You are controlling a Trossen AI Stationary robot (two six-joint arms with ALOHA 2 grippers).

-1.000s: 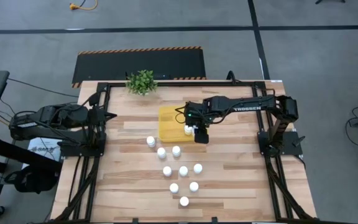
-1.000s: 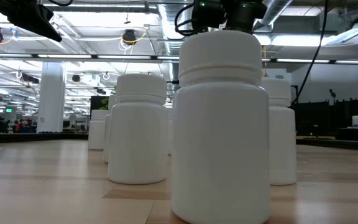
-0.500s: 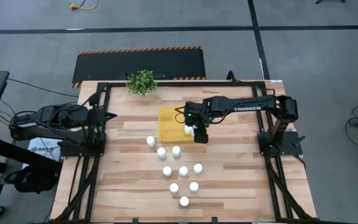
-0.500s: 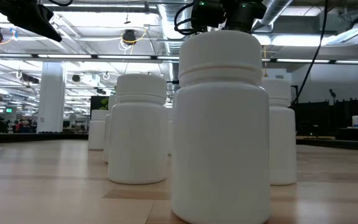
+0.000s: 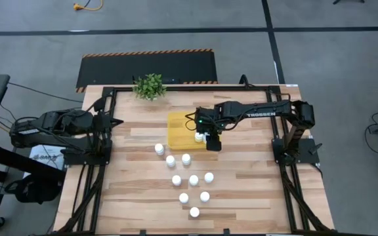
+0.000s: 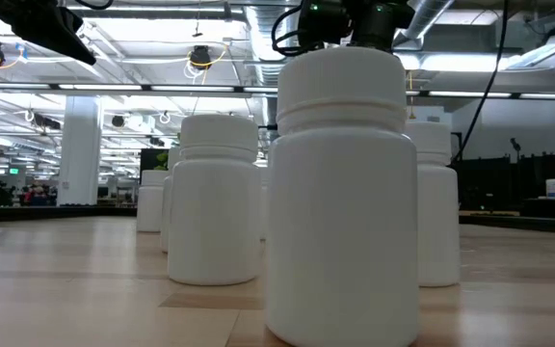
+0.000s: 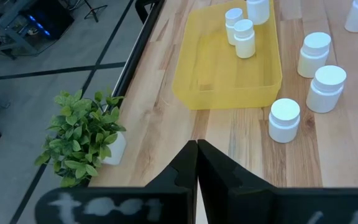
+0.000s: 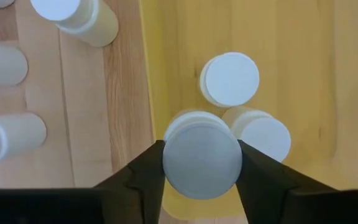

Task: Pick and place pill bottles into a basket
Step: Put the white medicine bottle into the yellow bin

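Right gripper (image 8: 201, 163) clasps a light, rigid, likely slick bottle (image 8: 202, 158) by its cap over the yellow basket (image 5: 176, 131), left gripper (image 7: 196, 163) parked shut at the table's edge

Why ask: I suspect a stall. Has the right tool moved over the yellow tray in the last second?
No. In the high view the right tool sits at the same spot by the yellow tray's right edge.
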